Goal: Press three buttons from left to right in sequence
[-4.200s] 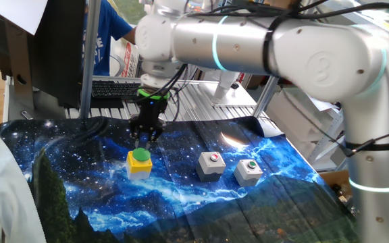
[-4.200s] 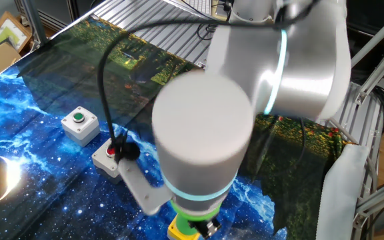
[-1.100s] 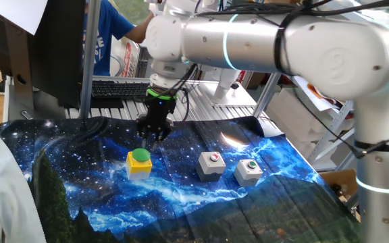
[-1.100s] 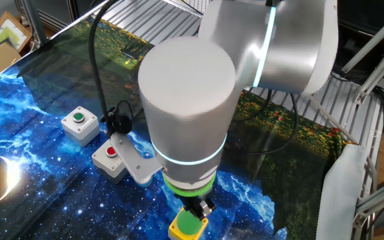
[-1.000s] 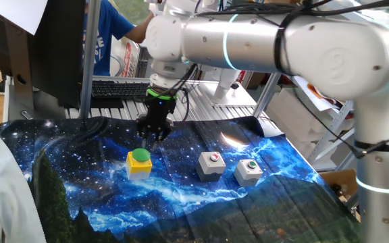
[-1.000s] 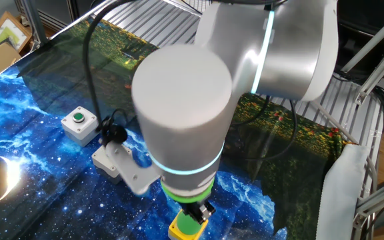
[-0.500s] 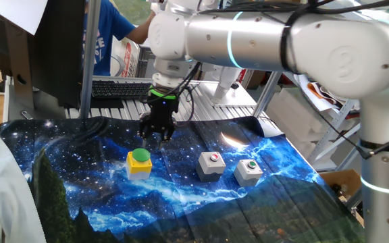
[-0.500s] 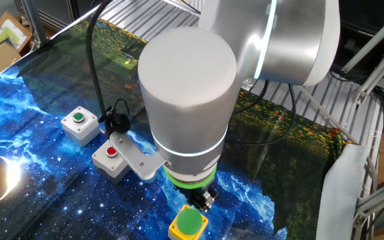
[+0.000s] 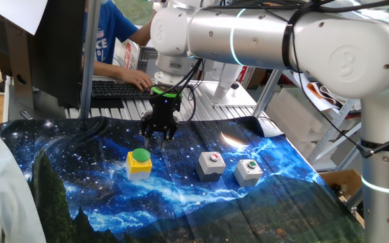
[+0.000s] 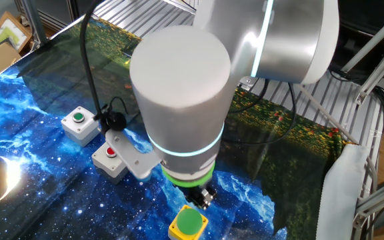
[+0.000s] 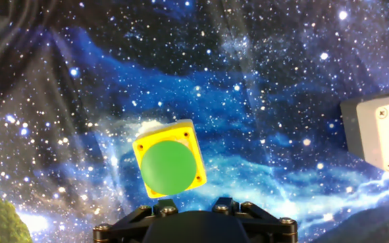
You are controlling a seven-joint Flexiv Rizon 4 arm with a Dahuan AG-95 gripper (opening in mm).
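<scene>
**End effector clear of the yellow box, red button next**

I had the end effector (image 9: 160, 137) hanging above the desk (image 9: 80, 196), apart from the yellow box (image 9: 139, 163) and off toward 1 o'clock from it in one fixed view. In the hand view the yellow box (image 11: 168, 159) sat just ahead of the hand's housing, its green cap uncovered, nothing touching it. I could not tell how wide the fingers stood, since no view showed the tips clearly; I saw nothing held.

The three boxes lay in a row: the yellow box at the left, the red-button box (image 9: 211, 165) in the middle, the green-button box (image 9: 248, 171) at its 3 o'clock, close by.

I judged the step in hand to be the passage from the first button to the second. The next move called for carrying the end effector over toward 3 o'clock until it stood above the red button, then pressing straight down on that small cap.
</scene>
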